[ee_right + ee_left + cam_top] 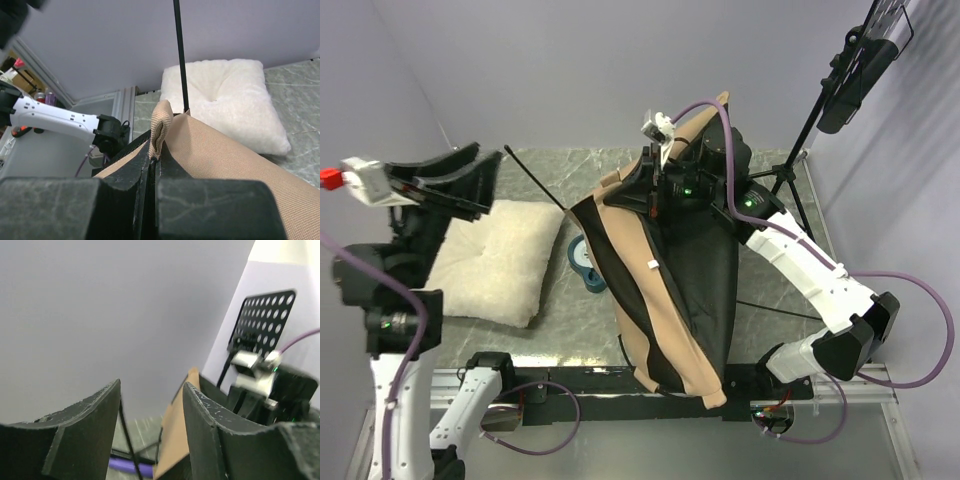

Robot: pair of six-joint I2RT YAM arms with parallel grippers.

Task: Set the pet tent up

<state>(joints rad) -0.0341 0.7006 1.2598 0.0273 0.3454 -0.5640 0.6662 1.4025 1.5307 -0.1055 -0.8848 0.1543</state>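
Tan fabric pet tent (pixel 690 290) w/ black panels; fluffy cream-white pillow (pixel 495 260); grey marble-veined tabletop (pixel 580 170); thin purple cable (pixel 125 466); pale grey walls (pixel 570 60).

From above, the tent (pixel 665 300) hides part of a blue ring (pixel 582 262), so what it is cannot be told. The tips of the right gripper (pixel 154 162) are hard to pick out against the dark cloth in that view. A white tag (pixel 651 264) on the tent is too small to read. The stand (pixel 855 70) is cut off by the top edge.

In the right wrist view the pole (pixel 180 55) runs out of the top, and the tent covers the near side of the pillow (pixel 220 95).

The left wrist view is blurry. The left gripper (pixel 151 390) is cut off at the bottom, and only a thin strip of tent shows between its fingers (pixel 215 430).
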